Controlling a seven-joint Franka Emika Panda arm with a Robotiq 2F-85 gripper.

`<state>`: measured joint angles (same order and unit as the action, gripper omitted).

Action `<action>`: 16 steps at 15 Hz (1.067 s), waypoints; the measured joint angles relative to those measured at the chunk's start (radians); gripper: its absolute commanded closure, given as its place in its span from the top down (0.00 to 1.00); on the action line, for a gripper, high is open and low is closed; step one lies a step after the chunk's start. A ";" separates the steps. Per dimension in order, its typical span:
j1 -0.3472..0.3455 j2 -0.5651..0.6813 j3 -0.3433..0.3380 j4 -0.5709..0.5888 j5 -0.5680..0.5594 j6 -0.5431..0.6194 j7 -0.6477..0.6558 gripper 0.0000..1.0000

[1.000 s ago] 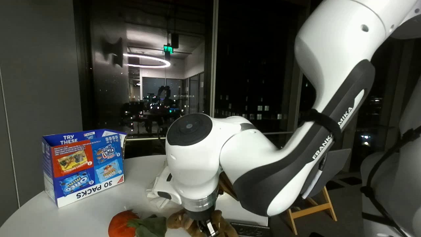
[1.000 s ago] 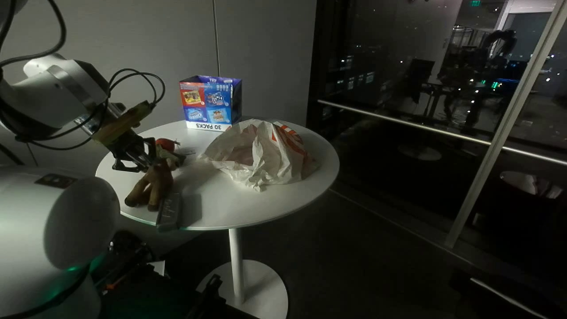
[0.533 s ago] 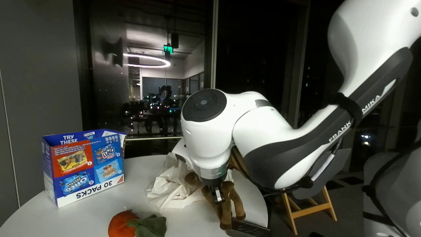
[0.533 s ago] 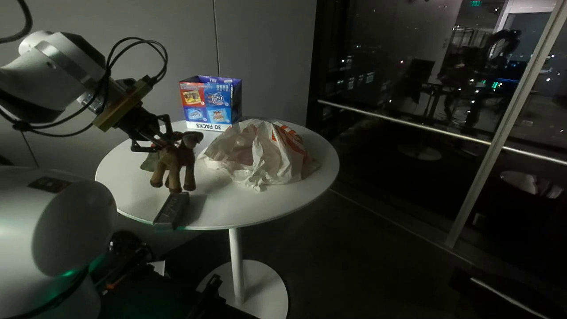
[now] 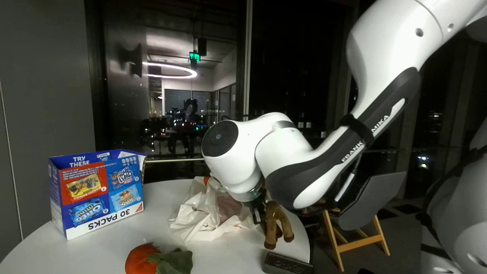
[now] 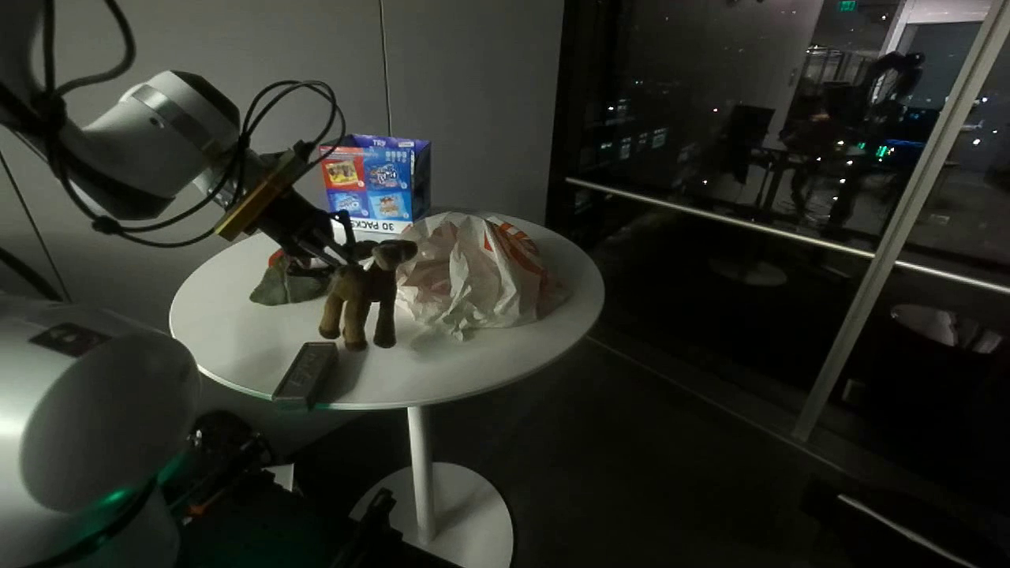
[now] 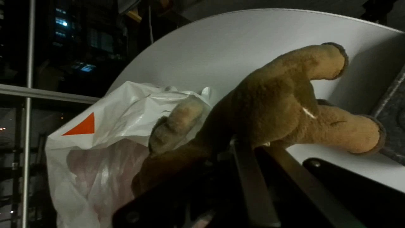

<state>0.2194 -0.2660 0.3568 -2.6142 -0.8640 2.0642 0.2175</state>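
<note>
My gripper (image 7: 250, 147) is shut on a brown four-legged plush toy (image 7: 272, 104), gripping it at its back. In both exterior views the gripper (image 5: 258, 217) (image 6: 347, 264) and the toy (image 5: 272, 224) (image 6: 363, 288) are over the table, legs pointing down. The toy appears raised a little off the surface. Its head is toward a crumpled white plastic bag with orange marks (image 5: 201, 217) (image 6: 465, 276), which also shows behind the toy in the wrist view (image 7: 126, 107). Whether toy and bag touch I cannot tell. The finger pads are partly hidden by the toy.
A dark EXPO eraser (image 5: 288, 263) (image 6: 306, 376) lies near the edge of the round white table (image 5: 163, 198). An orange plush with green leaves (image 5: 141, 259) lies nearby. A blue snack box (image 5: 97, 194) (image 6: 371, 189) stands farther back. A grey chair (image 5: 373, 198) stands beyond the table.
My gripper has lifted the plush toy and carried it away from the orange plush toward the bag side. The toy has turned from tilted to legs down. Bag and box stay put.
</note>
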 measured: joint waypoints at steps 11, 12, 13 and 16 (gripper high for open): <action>-0.018 0.342 -0.115 0.339 -0.104 -0.070 -0.032 0.07; -0.018 0.373 -0.123 0.371 -0.106 -0.092 -0.032 0.07; -0.018 0.401 -0.128 0.402 -0.106 -0.115 -0.033 0.07; -0.018 0.470 -0.138 0.481 -0.102 -0.148 -0.051 0.08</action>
<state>0.2010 0.2040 0.2185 -2.1329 -0.9659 1.9161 0.1663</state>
